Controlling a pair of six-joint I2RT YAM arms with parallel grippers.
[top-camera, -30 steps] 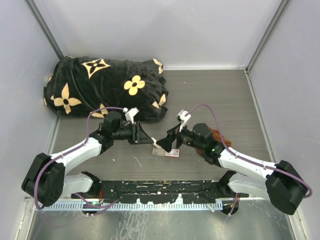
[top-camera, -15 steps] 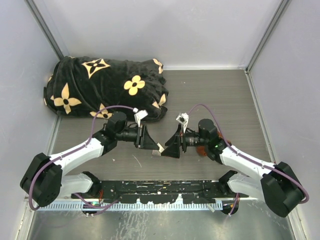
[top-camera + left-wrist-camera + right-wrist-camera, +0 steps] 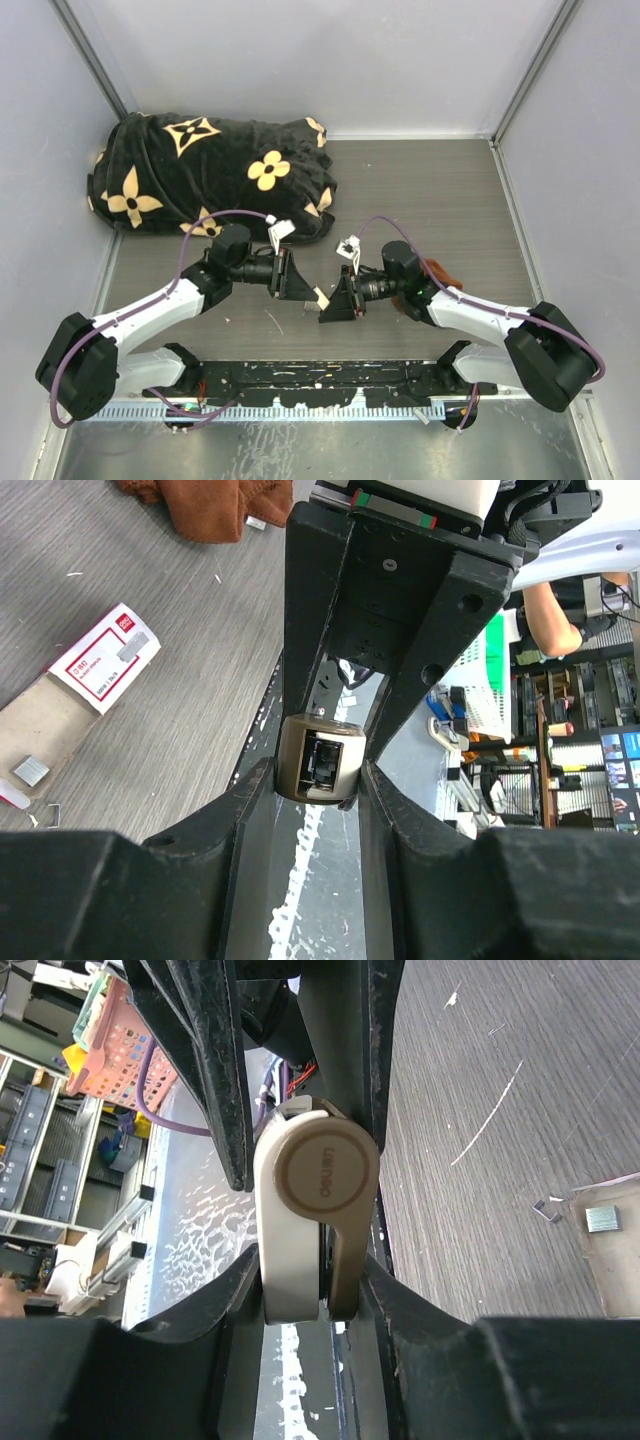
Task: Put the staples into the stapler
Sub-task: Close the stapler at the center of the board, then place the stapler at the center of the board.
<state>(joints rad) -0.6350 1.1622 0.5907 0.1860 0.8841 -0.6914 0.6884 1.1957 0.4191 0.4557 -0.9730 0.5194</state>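
The stapler (image 3: 315,1220) is a small, rounded thing of pale cream-pink plastic, with a round embossed disc on its side and a dark metal channel showing at one end. It is held in the air over the middle of the grey surface (image 3: 430,190), a little nearer the arms than the black flowered blanket (image 3: 200,170). The left hand (image 3: 308,290) and right hand (image 3: 336,300) reach toward each other from opposite sides, each closed on the stapler. The staples (image 3: 30,770), a short grey strip, lie on a tan card beside their white, red-labelled box (image 3: 105,658).
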